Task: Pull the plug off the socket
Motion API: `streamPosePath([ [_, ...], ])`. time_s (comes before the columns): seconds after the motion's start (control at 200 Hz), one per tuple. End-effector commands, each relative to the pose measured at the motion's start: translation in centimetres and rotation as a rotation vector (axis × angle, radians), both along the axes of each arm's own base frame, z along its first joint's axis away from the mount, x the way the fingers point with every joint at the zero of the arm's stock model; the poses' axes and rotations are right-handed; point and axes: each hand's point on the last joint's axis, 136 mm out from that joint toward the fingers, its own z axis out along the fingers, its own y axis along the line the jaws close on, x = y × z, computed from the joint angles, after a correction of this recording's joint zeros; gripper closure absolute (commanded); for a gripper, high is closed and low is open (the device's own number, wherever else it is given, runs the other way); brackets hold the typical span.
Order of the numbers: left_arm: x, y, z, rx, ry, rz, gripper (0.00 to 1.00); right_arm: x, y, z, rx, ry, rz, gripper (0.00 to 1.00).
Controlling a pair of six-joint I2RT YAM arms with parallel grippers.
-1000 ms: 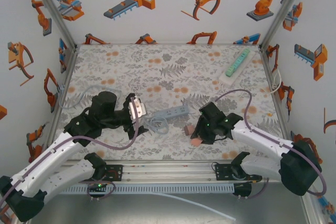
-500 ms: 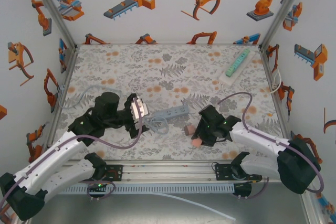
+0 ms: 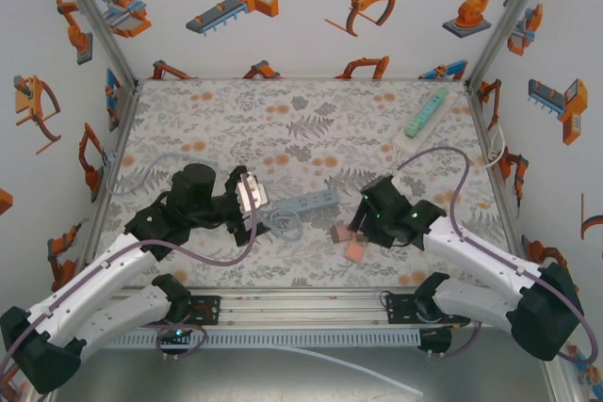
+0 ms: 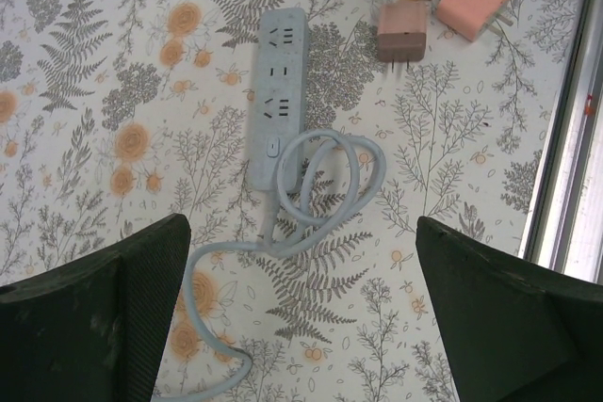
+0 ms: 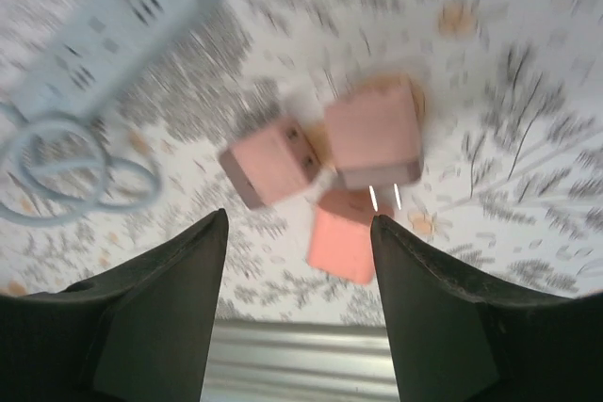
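Here, three pink plugs (image 5: 372,134) lie loose just right of the grey power strip (image 4: 276,91), probably light, rigid and slick, best pinched across their flat sides, with the right gripper (image 5: 300,223) over them, jaws apart, and the left gripper (image 4: 300,233) spread wide above the strip.

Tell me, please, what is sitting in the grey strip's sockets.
Nothing: the strip shows three empty sockets. Three pink plugs lie loose beside it. Its coiled cord covers only the switch end.

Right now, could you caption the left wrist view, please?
Empty power strip, cord looped, three pink plugs lying loose nearby.
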Motion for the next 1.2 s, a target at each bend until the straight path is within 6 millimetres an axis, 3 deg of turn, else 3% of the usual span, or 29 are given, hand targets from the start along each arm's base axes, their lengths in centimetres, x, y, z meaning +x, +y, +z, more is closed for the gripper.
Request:
streamPosePath([
  [0.0, -0.4, -0.2, 1.1, 0.005, -0.045, -0.046, 0.03, 3.4, -3.7, 3.8, -0.246, -0.187, -0.059, 0.40],
  [0.205, -0.8, -1.2, 2.7, -0.054, -0.102, -0.111, 0.03, 10.3, -6.4, 8.7, -0.429, -0.428, -0.140, 0.32],
  [0.386, -0.3, -3.1, 4.1, -0.151, -0.094, -0.153, 0.03, 15.8, -8.5, 9.4, -0.635, -0.429, -0.139, 0.14],
  [0.556, 1.3, -3.9, 3.2, -0.166, -0.079, -0.115, 0.03, 20.5, -9.8, 7.6, -0.687, -0.338, -0.092, 0.01],
  [0.731, 2.7, -3.3, 2.3, -0.137, -0.041, -0.036, 0.03, 24.4, -12.2, 5.2, -0.752, -0.216, -0.100, 0.00],
  [1.076, 2.9, -2.6, 2.7, -0.145, -0.065, 0.000, 0.03, 31.1, -16.0, 0.2, -0.380, -0.145, -0.125, 0.01],
  [1.192, 2.7, -2.7, 2.8, -0.152, -0.055, -0.009, 0.03, 32.6, -17.1, -1.0, -0.346, -0.152, -0.139, 0.01],
])
